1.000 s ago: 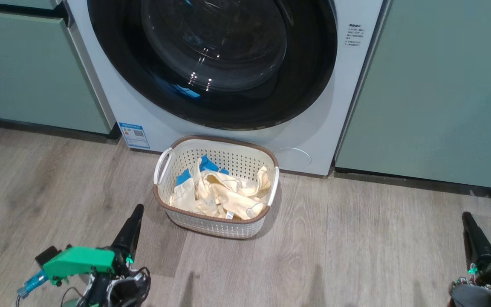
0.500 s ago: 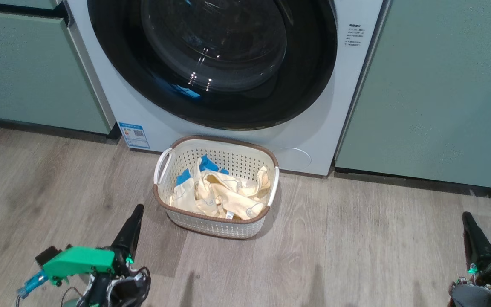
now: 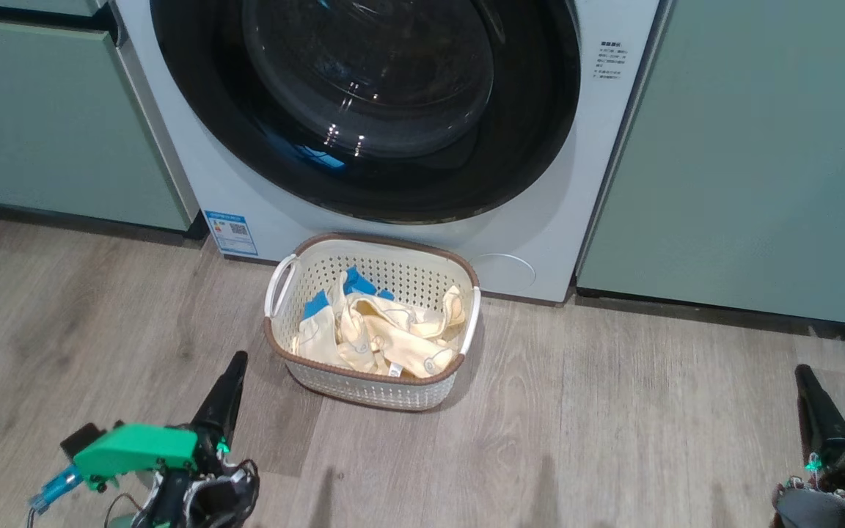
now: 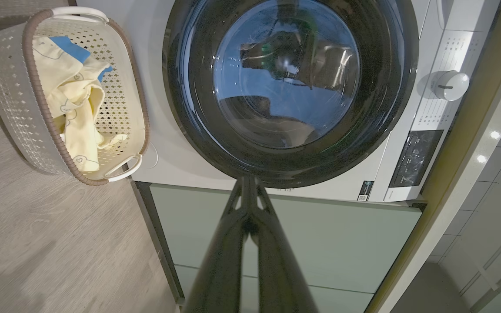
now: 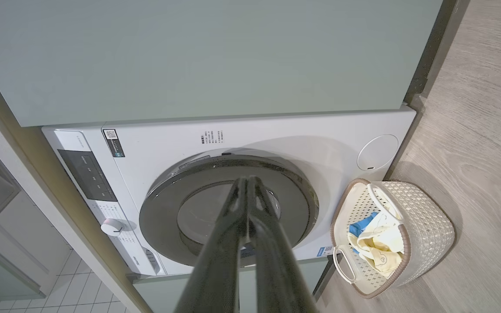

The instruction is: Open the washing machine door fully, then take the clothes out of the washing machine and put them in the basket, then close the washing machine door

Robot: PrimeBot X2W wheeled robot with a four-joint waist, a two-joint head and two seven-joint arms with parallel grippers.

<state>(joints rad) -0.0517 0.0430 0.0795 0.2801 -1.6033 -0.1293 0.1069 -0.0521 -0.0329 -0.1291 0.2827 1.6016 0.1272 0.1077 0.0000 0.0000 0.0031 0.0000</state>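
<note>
The head view looks down on the basket point(image 3: 375, 394) and washing machine door point(image 3: 540, 147), which both sideways-rolled wrist views share.

Long black fingers point(image 3: 223, 400), green brackets point(image 3: 136, 447), loose cables point(image 3: 240, 469)

The washing machine door point(image 3: 367, 110), at the top of the head view, is glossy black with clear glass full of reflections. The washing machine point(image 3: 540, 249) has a smooth white front. The basket point(image 3: 364, 390) is perforated cream plastic, the clothes point(image 3: 386, 341) inside soft cloth. The floor point(image 3: 613, 440) shows matt wood grain. The cabinet panels point(image 3: 752, 147) are matt green.
</note>
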